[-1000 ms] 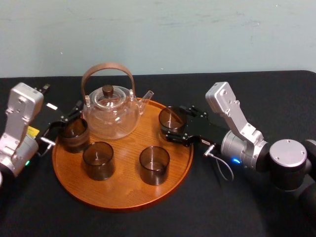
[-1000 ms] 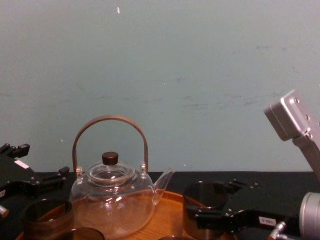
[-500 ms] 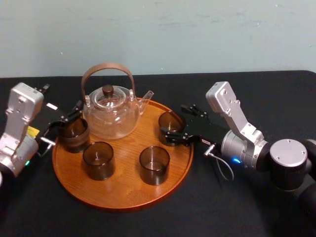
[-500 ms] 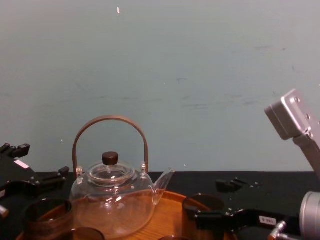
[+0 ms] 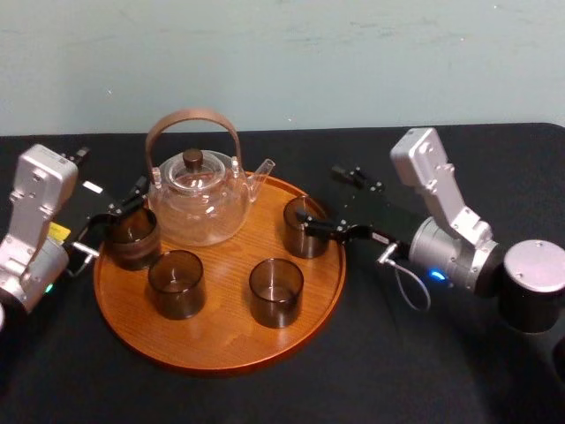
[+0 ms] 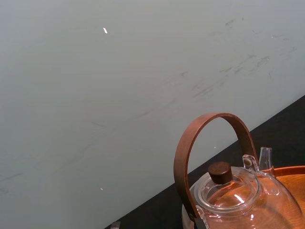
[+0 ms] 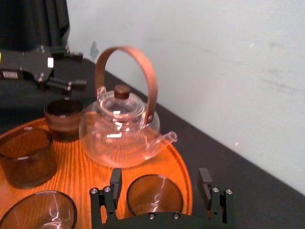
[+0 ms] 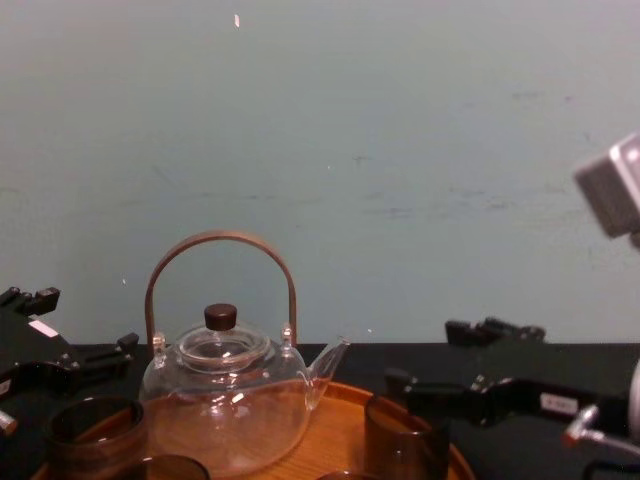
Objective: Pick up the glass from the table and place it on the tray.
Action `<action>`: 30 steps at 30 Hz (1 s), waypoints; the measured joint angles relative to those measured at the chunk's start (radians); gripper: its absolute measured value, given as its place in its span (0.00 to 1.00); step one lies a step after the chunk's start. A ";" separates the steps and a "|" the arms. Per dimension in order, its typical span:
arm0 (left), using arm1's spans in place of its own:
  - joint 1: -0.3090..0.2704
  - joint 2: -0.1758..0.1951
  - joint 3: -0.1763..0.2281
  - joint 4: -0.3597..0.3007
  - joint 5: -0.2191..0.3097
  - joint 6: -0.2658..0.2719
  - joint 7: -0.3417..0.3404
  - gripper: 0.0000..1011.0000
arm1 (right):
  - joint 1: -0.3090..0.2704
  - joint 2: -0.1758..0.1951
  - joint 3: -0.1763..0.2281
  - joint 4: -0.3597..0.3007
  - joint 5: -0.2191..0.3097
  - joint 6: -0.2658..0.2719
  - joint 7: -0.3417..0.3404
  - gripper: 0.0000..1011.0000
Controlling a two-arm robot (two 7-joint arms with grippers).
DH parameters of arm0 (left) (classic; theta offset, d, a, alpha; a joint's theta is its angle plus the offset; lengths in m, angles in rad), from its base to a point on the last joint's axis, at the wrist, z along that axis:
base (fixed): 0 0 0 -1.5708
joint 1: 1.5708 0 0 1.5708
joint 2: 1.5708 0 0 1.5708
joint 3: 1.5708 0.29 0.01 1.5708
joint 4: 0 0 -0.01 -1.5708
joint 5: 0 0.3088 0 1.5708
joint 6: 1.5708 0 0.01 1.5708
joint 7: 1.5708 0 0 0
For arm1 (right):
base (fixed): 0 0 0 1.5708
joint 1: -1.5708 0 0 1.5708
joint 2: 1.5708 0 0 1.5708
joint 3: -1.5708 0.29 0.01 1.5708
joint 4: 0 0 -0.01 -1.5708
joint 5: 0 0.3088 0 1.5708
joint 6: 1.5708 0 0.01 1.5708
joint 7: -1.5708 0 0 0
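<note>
Hanging spread beside the left-hand dark tumbler (image 5: 132,237), the left end effector (image 5: 116,203) sits idle. Further right, the small smoky brown glass tumbler (image 5: 305,228) stands on the round orange-brown wooden tray (image 5: 221,349), close to its right rim. Released, the right end effector (image 5: 318,194) brackets it from slightly above. A low retreat could snag the rim and topple it onto the black-cloth counter (image 5: 397,371).

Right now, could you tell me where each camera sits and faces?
Head: high, looking down on the tray; left gripper and right gripper flank it.
Chest: low, facing across the table; right gripper lower right.
Left wrist: faces teapot and wall.
Right wrist: faces the glass past its open fingers.
All share the teapot.
</note>
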 joint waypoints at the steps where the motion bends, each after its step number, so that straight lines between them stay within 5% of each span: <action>1: 0.000 0.000 0.000 0.000 0.000 0.000 0.000 0.99 | -0.005 0.004 0.004 -0.009 0.005 -0.002 0.000 0.99; 16: 0.000 0.000 0.000 0.000 0.000 0.000 0.000 0.99 | -0.153 0.118 0.146 -0.159 0.137 -0.050 -0.001 0.99; 30: 0.000 0.000 0.000 0.000 0.000 0.000 0.000 0.99 | -0.230 0.156 0.210 -0.094 0.152 -0.109 -0.021 0.99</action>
